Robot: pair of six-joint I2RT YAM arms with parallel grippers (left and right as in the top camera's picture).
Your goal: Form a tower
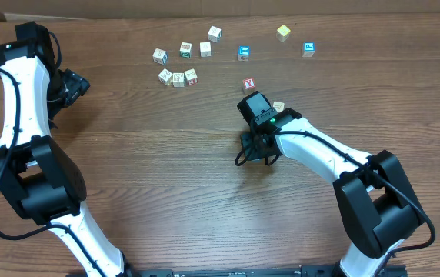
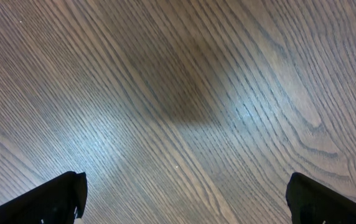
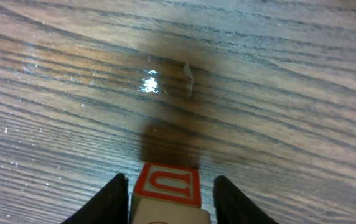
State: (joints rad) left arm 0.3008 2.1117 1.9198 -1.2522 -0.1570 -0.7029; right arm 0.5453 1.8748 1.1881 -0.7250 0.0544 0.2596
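Wood-grain counter (image 3: 277, 93) carries the tower (image 3: 165, 186), a red U face beside cream wood; lowered right fingers (image 3: 112, 202) straddle it with slim gaps, left fingers (image 2: 60, 196) spread wide.

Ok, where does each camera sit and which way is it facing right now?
Overhead: fixed above the table, looking straight down; shows both arms, left gripper, right gripper, loose cubes at the far side.
Left wrist: on the open left gripper, facing bare wood; only two fingertips show.
Right wrist: on the right gripper, low over the table; its fingers flank a red-marked cube.
Shared: overhead and right wrist both show the right gripper, which hides that cube from above.
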